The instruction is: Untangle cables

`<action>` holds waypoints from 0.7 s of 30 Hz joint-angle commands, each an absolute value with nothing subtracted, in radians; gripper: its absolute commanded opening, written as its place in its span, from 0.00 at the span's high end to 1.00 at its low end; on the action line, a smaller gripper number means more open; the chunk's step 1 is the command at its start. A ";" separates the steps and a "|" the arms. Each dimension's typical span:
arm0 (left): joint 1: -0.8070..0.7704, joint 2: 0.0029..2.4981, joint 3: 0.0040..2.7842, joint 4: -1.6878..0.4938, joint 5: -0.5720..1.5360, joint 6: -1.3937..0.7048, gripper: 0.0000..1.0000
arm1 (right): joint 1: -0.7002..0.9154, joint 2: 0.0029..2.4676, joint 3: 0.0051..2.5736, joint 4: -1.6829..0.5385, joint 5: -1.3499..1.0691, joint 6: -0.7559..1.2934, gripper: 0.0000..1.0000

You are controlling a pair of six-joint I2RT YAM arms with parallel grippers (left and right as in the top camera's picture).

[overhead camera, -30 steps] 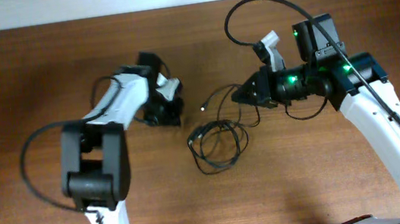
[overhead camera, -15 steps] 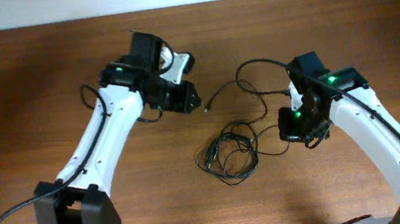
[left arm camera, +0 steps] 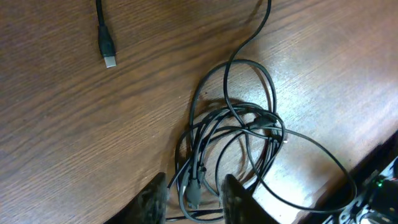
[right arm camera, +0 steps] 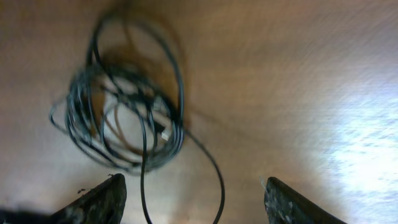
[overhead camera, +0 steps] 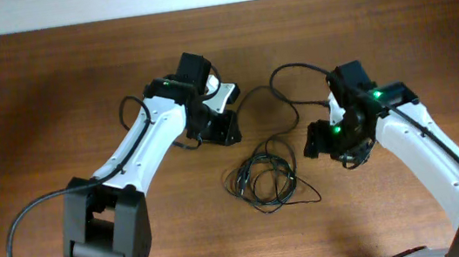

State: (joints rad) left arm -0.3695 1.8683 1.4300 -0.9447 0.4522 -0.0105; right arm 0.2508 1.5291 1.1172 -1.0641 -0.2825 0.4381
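Between the 2 arms, mid-way across the table point(overhead camera: 33, 100), the cables point(overhead camera: 262, 177) lie as 1 loose tangle of looped black cord. Up-left of it sits the left gripper point(overhead camera: 228, 130), jaws partly spread. Its wrist view shows plug-ended strands lying in the gap, w/ nothing pinched as far as I can tell. 1 silvery plug point(left arm camera: 110, 60) lies free on the wood, apart from the loops. Near the tangle's other side, the right gripper point(overhead camera: 317, 141) has jaws spread wide and empty, w/ 2 strands running under the gap.

Risks, imo:
- Closing on several strands at once would drag the whole bundle, not 1 cord.
- Pulling w/ nothing anchoring the far side could cinch the loops into a knot.
- The right wrist view is blurred, so aim there is uncertain.
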 commanded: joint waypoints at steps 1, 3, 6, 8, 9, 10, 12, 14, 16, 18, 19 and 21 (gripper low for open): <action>-0.372 1.906 1.402 -0.944 0.380 -0.138 0.86 | 0.302 1.540 1.034 -1.045 -0.444 0.308 0.29; -0.372 1.913 1.401 -0.939 0.376 -0.169 0.81 | 0.342 1.540 0.994 -1.018 -0.543 0.194 0.29; -0.373 1.915 1.401 -0.936 0.377 -0.168 0.79 | 0.456 1.540 0.940 -0.964 -0.591 0.035 0.29; -0.373 1.915 1.401 -0.936 0.377 -0.168 0.78 | 0.515 1.540 0.939 -0.963 -0.590 -0.030 0.36; -0.373 1.915 1.401 -0.936 0.377 -0.168 0.78 | 0.550 1.540 0.939 -0.964 -0.569 -0.053 0.35; -0.373 1.915 1.401 -0.936 0.377 -0.168 0.77 | 0.575 1.540 0.939 -0.964 -0.528 -0.052 0.34; -0.373 1.915 1.401 -0.937 0.377 -0.171 0.75 | 0.664 1.540 0.938 -0.975 -0.405 -0.052 0.33; -0.373 1.915 1.401 -0.941 0.378 -0.171 0.76 | 0.711 1.540 0.939 -0.973 -0.380 -0.044 0.22; -0.373 1.915 1.401 -0.944 0.378 -0.171 0.76 | 0.733 1.540 0.939 -0.972 -0.381 -0.044 0.11; -0.373 1.915 1.401 -0.947 0.389 -0.171 0.76 | 0.734 1.540 0.938 -0.960 -0.379 -0.045 0.20; -0.373 1.915 1.401 -0.947 0.389 -0.171 0.77 | 0.734 1.540 0.938 -0.951 -0.378 -0.045 0.20; -0.373 1.915 1.401 -0.947 0.389 -0.171 0.77 | 0.734 1.540 0.938 -0.942 -0.297 -0.045 0.23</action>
State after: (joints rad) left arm -0.3695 1.9038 1.4097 -0.9424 0.3847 -0.1623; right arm 0.7284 1.5375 0.9459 -0.9474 -0.3824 -0.0376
